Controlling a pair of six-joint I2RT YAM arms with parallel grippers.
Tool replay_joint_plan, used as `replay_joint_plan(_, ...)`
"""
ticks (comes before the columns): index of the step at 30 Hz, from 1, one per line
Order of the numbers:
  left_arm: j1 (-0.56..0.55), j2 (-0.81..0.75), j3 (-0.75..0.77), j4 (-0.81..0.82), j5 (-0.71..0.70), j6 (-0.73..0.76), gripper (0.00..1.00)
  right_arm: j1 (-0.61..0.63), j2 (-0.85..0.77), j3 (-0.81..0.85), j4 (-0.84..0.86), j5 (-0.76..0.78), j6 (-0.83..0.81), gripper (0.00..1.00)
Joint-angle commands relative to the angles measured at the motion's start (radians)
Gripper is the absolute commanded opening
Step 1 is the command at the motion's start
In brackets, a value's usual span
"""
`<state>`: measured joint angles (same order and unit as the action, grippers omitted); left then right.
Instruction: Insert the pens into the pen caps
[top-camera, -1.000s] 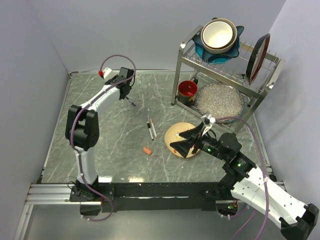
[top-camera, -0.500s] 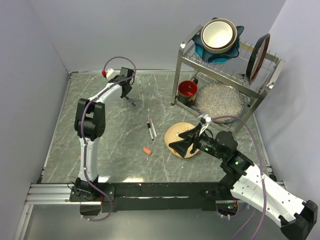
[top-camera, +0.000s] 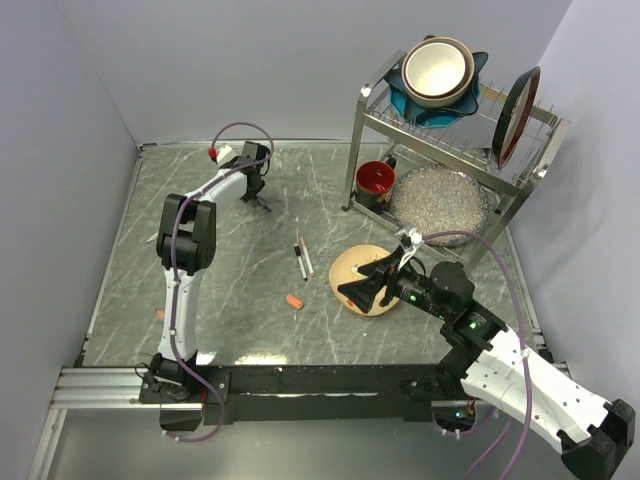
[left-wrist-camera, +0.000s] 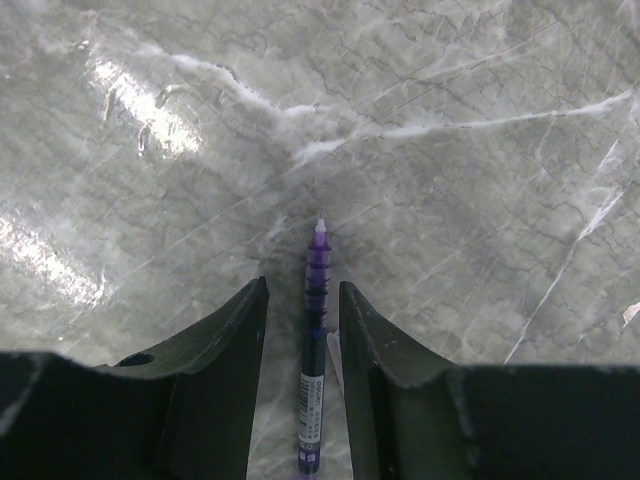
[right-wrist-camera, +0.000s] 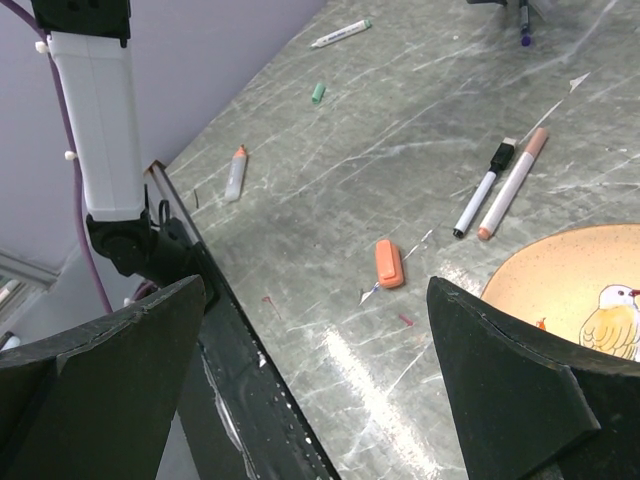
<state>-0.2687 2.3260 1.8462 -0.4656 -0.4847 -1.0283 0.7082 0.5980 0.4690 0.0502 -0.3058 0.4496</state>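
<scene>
A dark pen with a purple tip (left-wrist-camera: 316, 330) lies on the marble table between the fingers of my left gripper (left-wrist-camera: 302, 285). The jaws stand a little apart on either side of it, with a gap on the left. In the top view this gripper (top-camera: 256, 188) is just left of centre. Two pens lie side by side mid-table: a white one with a black end (right-wrist-camera: 483, 190) and a white one with a reddish tip (right-wrist-camera: 512, 185). An orange-red cap (right-wrist-camera: 389, 262) lies near them. My right gripper (right-wrist-camera: 316, 288) is wide open and empty above the tan plate.
A tan plate with a bird picture (top-camera: 350, 268) lies under my right arm. A dish rack (top-camera: 450, 130) with bowls, a red cup (top-camera: 375, 180) and a glass dish stand at the back right. A green cap (right-wrist-camera: 318, 92), a green-tipped marker (right-wrist-camera: 340, 34) and an orange-tipped white piece (right-wrist-camera: 235, 172) lie at the left.
My left arm's elbow has swung right and forward, and its gripper has settled over the purple-tipped pen. My right arm has barely moved and stays open.
</scene>
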Motion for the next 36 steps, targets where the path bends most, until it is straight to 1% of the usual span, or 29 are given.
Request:
replay_joint_plan(1,0.008,0.029,0.051,0.006,0.012,0.045,0.4,-0.001,-0.009,0.011,0.03,0.014,-0.014,1.0)
replay_joint_plan(5,0.008,0.05,0.07,-0.053,-0.002,0.051,0.37,0.0,-0.009,0.01,0.028,0.013,-0.011,1.0)
replay_joint_plan(8,0.008,0.05,0.044,-0.061,-0.015,0.077,0.35,0.0,-0.014,0.011,0.025,0.016,-0.009,1.0)
replay_joint_plan(12,0.01,0.05,0.039,-0.134,-0.051,0.074,0.32,0.0,-0.023,0.013,0.02,0.01,-0.005,1.0)
replay_joint_plan(15,0.014,0.035,0.001,-0.146,-0.039,0.073,0.24,0.0,-0.032,0.016,0.019,0.002,0.008,1.0)
replay_joint_plan(16,0.017,0.029,-0.03,-0.143,-0.034,0.067,0.17,0.0,-0.033,0.016,0.02,0.002,0.009,1.0)
replay_joint_plan(18,0.022,0.006,-0.068,-0.13,-0.016,0.057,0.11,0.0,-0.041,0.013,0.023,-0.004,0.021,1.0)
replay_joint_plan(19,0.022,-0.004,-0.114,-0.119,-0.012,0.057,0.03,-0.001,-0.044,0.011,0.025,-0.007,0.03,1.0)
replay_joint_plan(20,0.023,-0.029,-0.139,-0.09,-0.005,0.059,0.01,0.0,-0.047,0.01,0.027,-0.01,0.034,1.0)
replay_joint_plan(25,0.02,-0.134,-0.318,-0.004,0.058,0.086,0.01,0.0,-0.04,0.005,0.033,-0.026,0.06,1.0)
replay_joint_plan(26,0.02,-0.186,-0.347,0.008,0.064,0.089,0.01,-0.001,-0.029,0.008,0.025,-0.021,0.066,1.0)
replay_joint_plan(27,0.019,-0.215,-0.381,0.056,0.075,0.103,0.01,-0.001,-0.02,0.017,0.023,-0.021,0.072,1.0)
replay_joint_plan(28,0.017,-0.247,-0.454,0.085,0.107,0.115,0.01,0.0,0.009,0.02,0.023,-0.027,0.083,1.0)
replay_joint_plan(29,0.013,-0.316,-0.491,0.112,0.122,0.126,0.01,0.0,0.025,0.025,0.027,-0.03,0.09,1.0)
replay_joint_plan(30,0.008,-0.351,-0.563,0.167,0.133,0.141,0.01,0.0,0.038,0.036,0.028,-0.029,0.1,1.0)
replay_joint_plan(33,-0.016,-0.496,-0.666,0.24,0.181,0.174,0.01,0.0,0.111,0.06,0.033,-0.019,0.11,1.0)
replay_joint_plan(34,-0.024,-0.531,-0.729,0.287,0.202,0.183,0.01,0.0,0.129,0.068,0.031,-0.018,0.113,1.0)
replay_joint_plan(35,-0.042,-0.597,-0.758,0.309,0.251,0.194,0.01,-0.001,0.17,0.077,0.033,-0.018,0.115,1.0)
replay_joint_plan(36,-0.053,-0.626,-0.81,0.332,0.283,0.207,0.01,0.0,0.19,0.089,0.04,-0.026,0.113,1.0)
